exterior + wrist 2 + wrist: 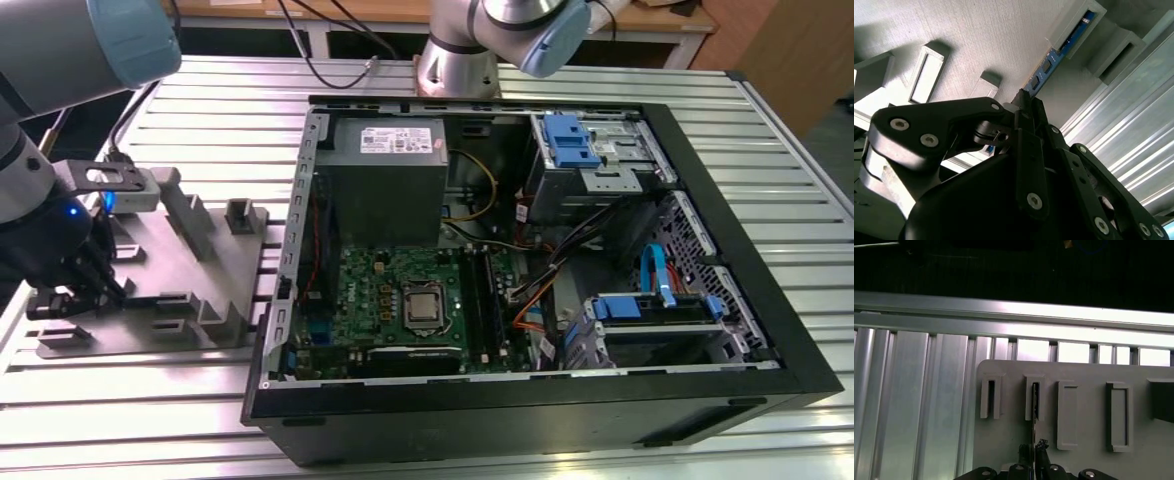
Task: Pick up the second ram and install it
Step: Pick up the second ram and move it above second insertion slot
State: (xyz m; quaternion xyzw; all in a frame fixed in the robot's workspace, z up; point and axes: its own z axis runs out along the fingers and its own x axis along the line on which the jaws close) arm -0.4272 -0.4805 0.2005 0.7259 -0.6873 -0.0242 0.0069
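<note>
So far, my gripper (1034, 447) merely pinched the second ram (1044, 66) standing in its gray holder (200, 260), at nine o'clock from the computer case (534, 400) in the exterior view, with lifting and installing left.

The pincer (1021, 102) covers one end of the second ram (1046, 66), the gray slot (1061, 35) another.

The second ram (1051, 57), a long, thin, flat memory stick of blue circuit board with dark chips, stands on its long edge. One end is seated in a narrow upright slot of the grey holder plate (999, 440). In the first wrist view the ram (1034, 412) shows edge-on as a thin dark line. Its other end sits clamped between the end effector's (1034, 446) fingertips.
</note>
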